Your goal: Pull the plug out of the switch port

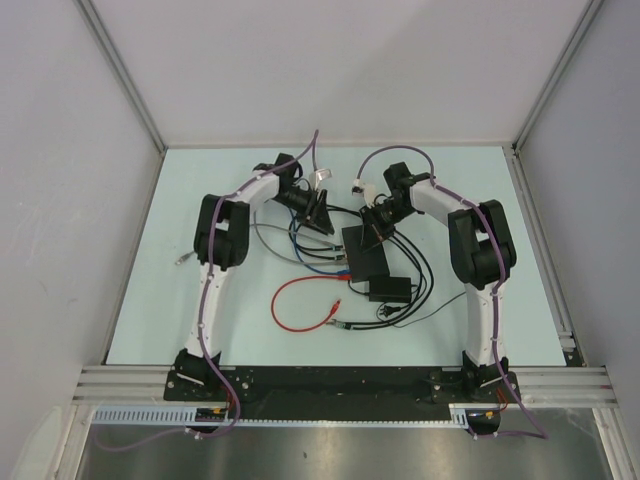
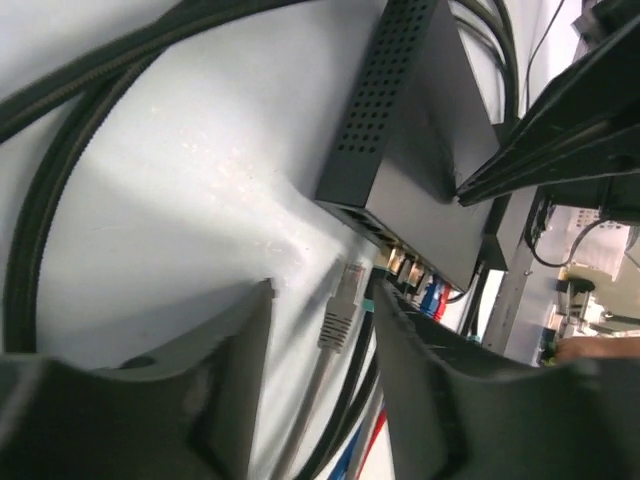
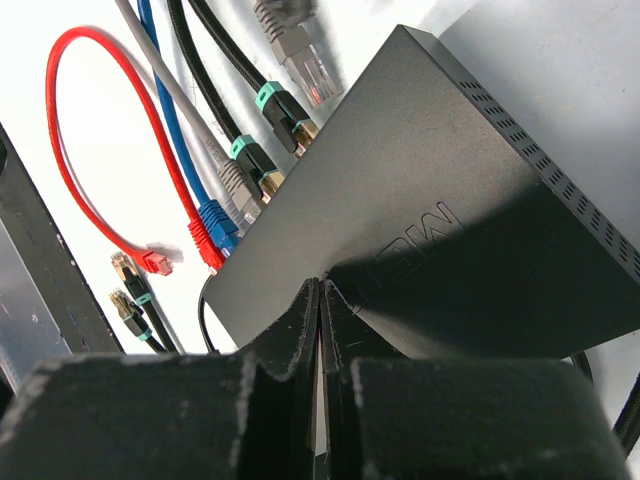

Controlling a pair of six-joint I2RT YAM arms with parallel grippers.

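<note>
Overhead view: the counter [image 1: 260,340] carries the switch [image 1: 366,258] near its middle, between the two arms. A smaller black box [image 1: 390,290] lies just near of the switch, and a red cable [image 1: 290,300] loops on the near left. A tangle of other leads runs off to the left. The left tool [image 1: 320,215] is low over the leads just far-left of the switch. The right tool [image 1: 375,235] is over the switch's far end.

Left wrist view: the fingers of the left tool [image 2: 320,300] stand apart. The grey plug [image 2: 340,305] lies loose on the counter in the gap between them, out of its socket and just short of the port edge of the switch [image 2: 420,130]. It sits closer to one finger than to the other, and whether it touches that finger cannot be told. The dark edge of the right tool [image 2: 540,150] rests on the top face of the switch.

Right wrist view: the fingers of the right tool [image 3: 320,290] are pressed together, with their tips set down on the top face of the switch [image 3: 430,200]. The grey plug [image 3: 300,60] lies free at the far end of the port row, its clear tip bare and pointing at the switch. Along the same edge, two black leads with teal collars [image 3: 285,115], a grey lead [image 3: 235,190] and a blue lead [image 3: 215,225] sit in their sockets. The red cable [image 3: 100,150] curls on the counter beside them, with one red end [image 3: 155,262] lying loose.
</note>
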